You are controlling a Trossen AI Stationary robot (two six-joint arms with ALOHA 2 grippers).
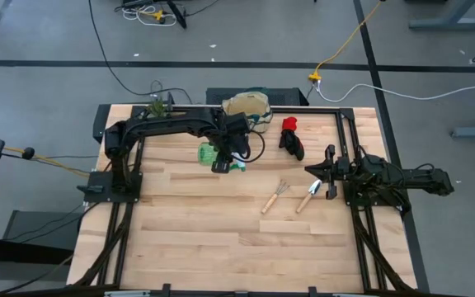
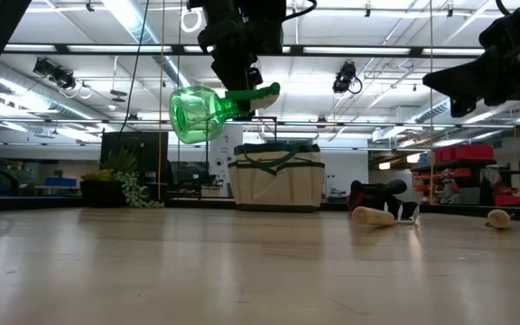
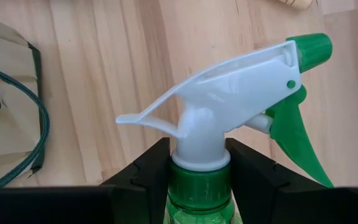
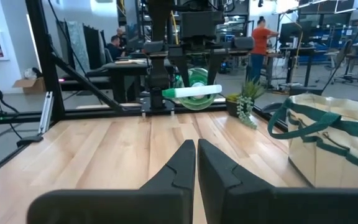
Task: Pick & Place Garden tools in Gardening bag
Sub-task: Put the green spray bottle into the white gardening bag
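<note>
While the left arm reached over the middle of the table, the scene stood thus:

Left gripper [image 1: 221, 157]: raised well above the table [image 1: 221, 239], its jaws clamped on the neck of the green spray bottle [image 2: 208, 110], one dark finger [image 3: 143, 174] on each side just under the white cap.

Spray bottle: off the table surface, lying roughly level in the low view, green translucent body toward one side and the white-and-green trigger head toward the other; in the high view it sat just in front of the gardening bag.

Gardening bag [image 1: 248, 106]: upright at the far edge of the table, beige fabric with dark green trim and handles, mouth open upward.

Glove [image 1: 290, 137]: red and black, lying on the table to the right of the bag.

Hand rake [image 1: 275, 196]: flat on the table, wooden handle pointing toward the near side.

Trowel [image 1: 309, 195]: flat on the table just right of the rake, silvery blade near the right gripper.

Right gripper [image 4: 196, 163]: raised by the right side of the table, jaws closed together on nothing.

Plant [image 1: 158, 106]: small and leafy, at the far left corner of the table.

Person [image 4: 259, 41]: in an orange top, standing in the room beyond the table.
</note>
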